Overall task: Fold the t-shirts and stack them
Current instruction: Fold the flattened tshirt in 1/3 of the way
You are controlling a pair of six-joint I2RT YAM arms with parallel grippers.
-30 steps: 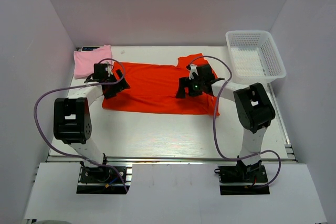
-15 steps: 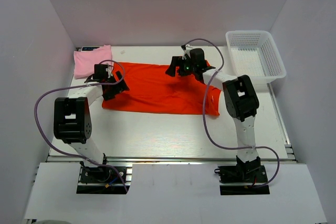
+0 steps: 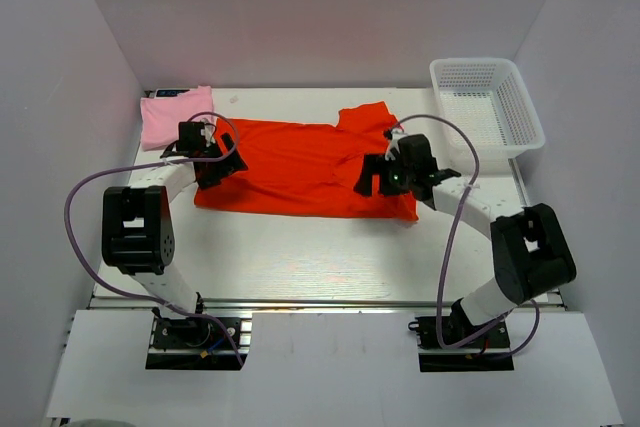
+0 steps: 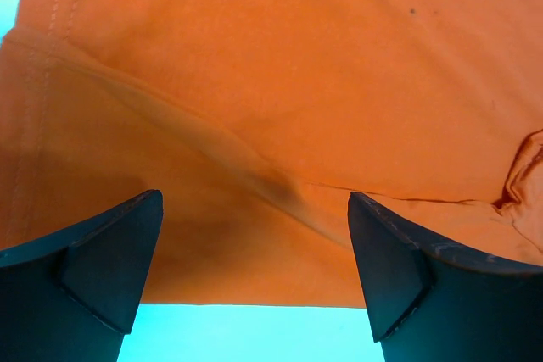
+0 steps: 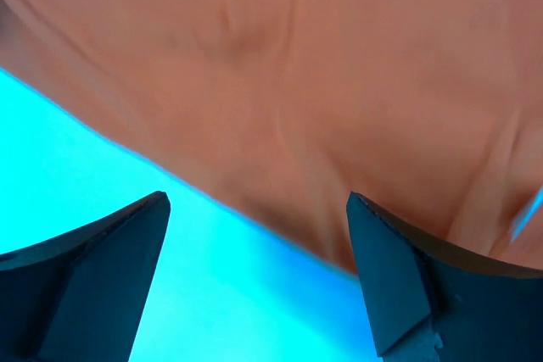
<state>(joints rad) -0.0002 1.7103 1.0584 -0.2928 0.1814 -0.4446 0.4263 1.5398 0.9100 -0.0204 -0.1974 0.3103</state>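
The orange-red t-shirt [image 3: 300, 167] lies spread flat across the middle of the table, a sleeve sticking up at its far right. The pale pink folded t-shirt [image 3: 176, 115] lies at the far left corner. My left gripper [image 3: 218, 169] hovers open and empty over the shirt's left edge; its view shows the orange cloth [image 4: 280, 108] and a seam between the wide-apart fingers [image 4: 102, 269]. My right gripper [image 3: 372, 179] is open and empty above the shirt's near right edge; the blurred cloth [image 5: 339, 82] fills its view above bare table.
A white mesh basket [image 3: 488, 107] stands at the far right corner. Purple cables loop from both arms over the table. White walls close in the table on the left, back and right.
My right arm swung to the shirt's far edge and then back to the near right part of the shirt. The right sleeve now lies unfolded at the far edge. The left arm stayed still.
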